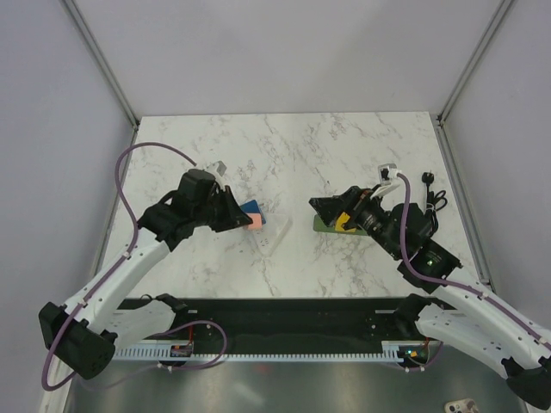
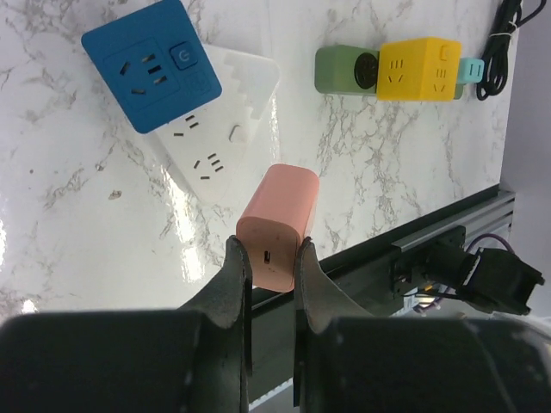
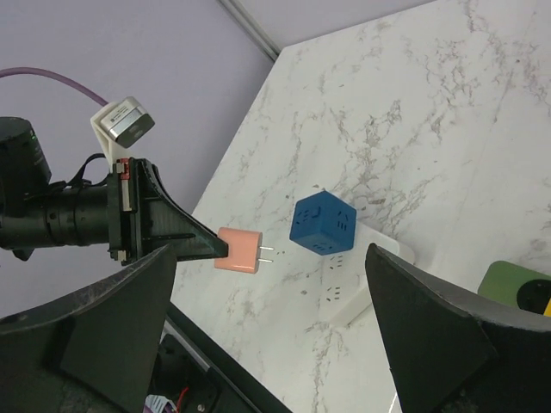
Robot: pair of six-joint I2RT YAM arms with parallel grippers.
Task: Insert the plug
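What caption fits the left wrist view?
Left gripper clamps pink charger near white strip; yellow plug at green strip.

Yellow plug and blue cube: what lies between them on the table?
In the left wrist view: the white power strip, then bare marble table, then the green socket strip next to the yellow plug.

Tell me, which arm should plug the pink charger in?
Left, probably: its end effector grips the small pink plastic charger, prongs facing the blue plastic socket cube. The right end effector is open.
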